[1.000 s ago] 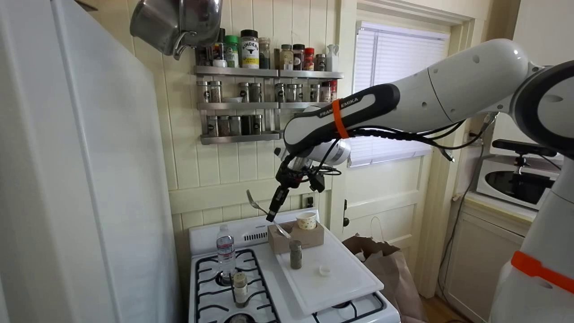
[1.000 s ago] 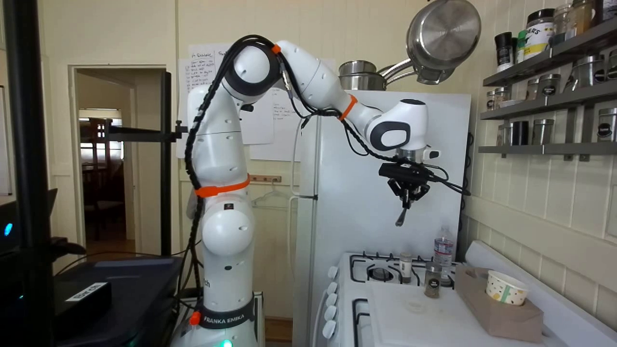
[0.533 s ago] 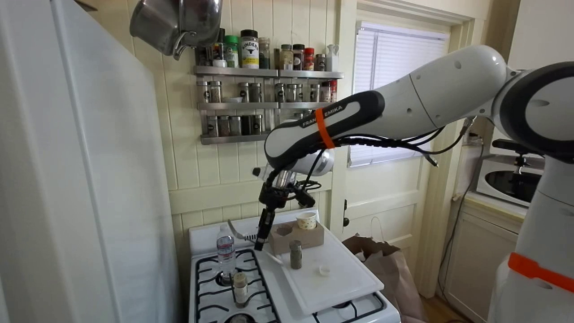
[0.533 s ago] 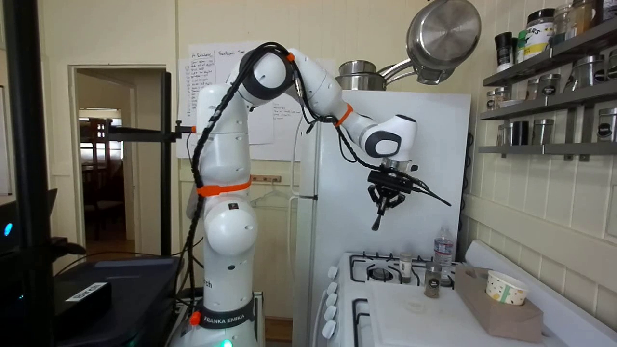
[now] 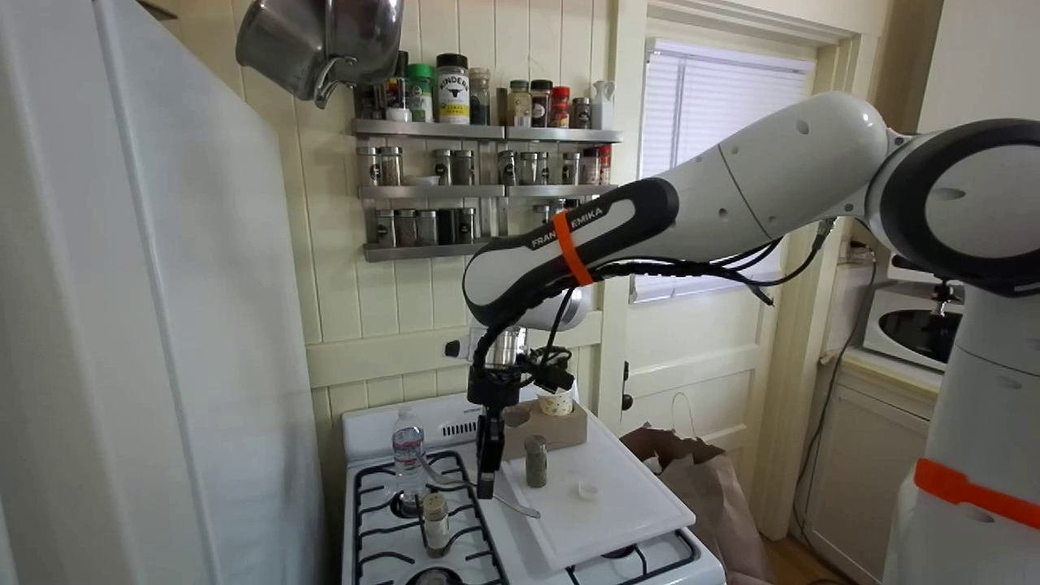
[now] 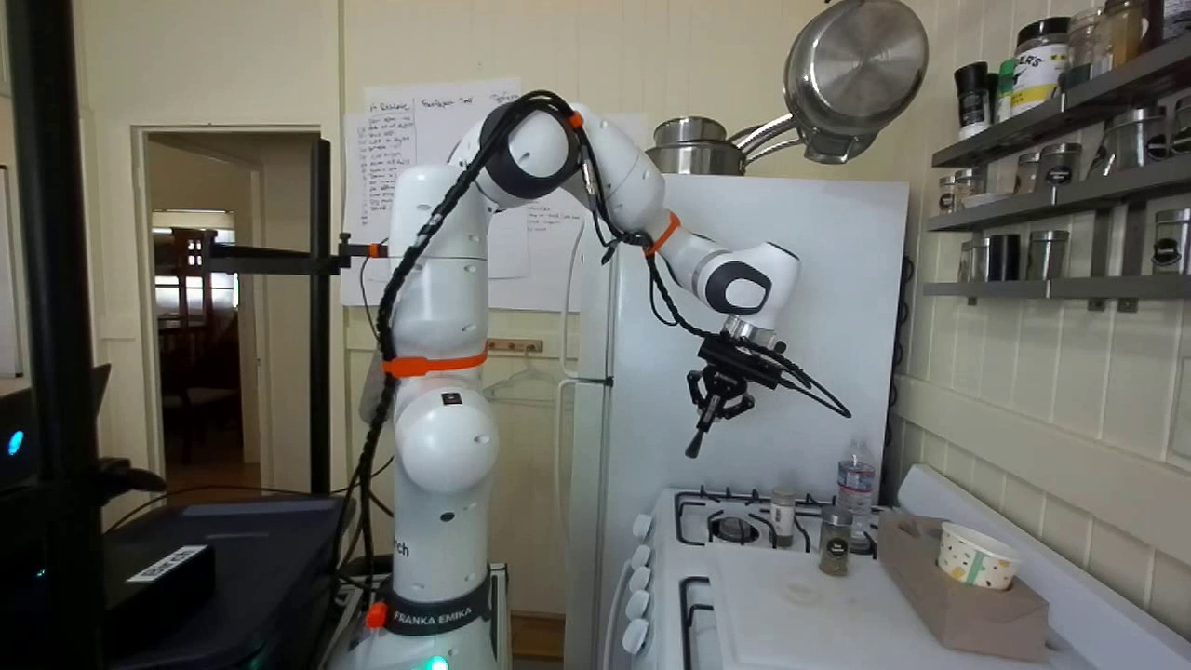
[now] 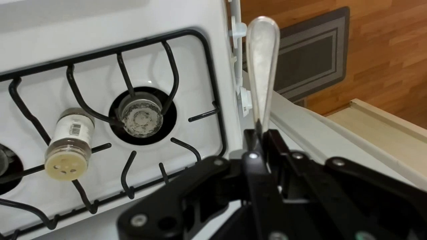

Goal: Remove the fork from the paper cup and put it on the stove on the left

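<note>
- We have one fork (image 7: 263,63), held up in the air over the left part of the stove (image 7: 190,83); in an exterior view a clear gap shows beneath it.
- We judge it light, stiff and hard to break, but smooth and apt to pivot, so we favour a hold near mid-length, across the narrow neck.
- Our gripper (image 7: 262,136) is clenched on it about there, the handle jutting toward the stove's front.
- Below, we count one grate (image 7: 212,80) with two burners (image 7: 141,120), the farther one cut off by the wrist view's edge.
- On that grate stand one shaker (image 7: 76,126) and one water bottle (image 6: 857,484); one dark jar (image 5: 535,463) stands on one white board (image 5: 617,536).
- One paper cup (image 6: 977,556) sits in one cardboard holder (image 6: 986,622), no utensil rising from it.
</note>
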Motion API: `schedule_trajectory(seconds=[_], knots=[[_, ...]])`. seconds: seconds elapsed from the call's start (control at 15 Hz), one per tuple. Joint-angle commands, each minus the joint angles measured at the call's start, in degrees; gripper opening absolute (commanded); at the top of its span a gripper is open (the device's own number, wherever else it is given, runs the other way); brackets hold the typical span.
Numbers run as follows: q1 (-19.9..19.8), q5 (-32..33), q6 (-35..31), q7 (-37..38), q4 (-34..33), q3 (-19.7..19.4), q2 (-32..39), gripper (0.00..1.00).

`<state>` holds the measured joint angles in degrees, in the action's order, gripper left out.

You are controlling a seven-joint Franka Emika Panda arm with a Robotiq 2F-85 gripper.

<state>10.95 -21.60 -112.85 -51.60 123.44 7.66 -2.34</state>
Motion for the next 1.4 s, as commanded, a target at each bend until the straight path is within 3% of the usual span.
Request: schedule_trajectory(seconds=[0.0, 0.13, 0.8, 1.33], knots=[[-0.4, 0.0, 0.1, 0.0, -0.1, 0.4, 0.0, 0.03], [0.4, 4.4, 6.1, 1.6, -3.2, 1.4, 4.2, 0.03], [3.1, 28.2, 14.2, 11.0, -17.5, 5.3, 22.5, 0.03], [4.7, 30.9, 11.2, 12.0, -25.1, 7.4, 31.4, 0.03]])
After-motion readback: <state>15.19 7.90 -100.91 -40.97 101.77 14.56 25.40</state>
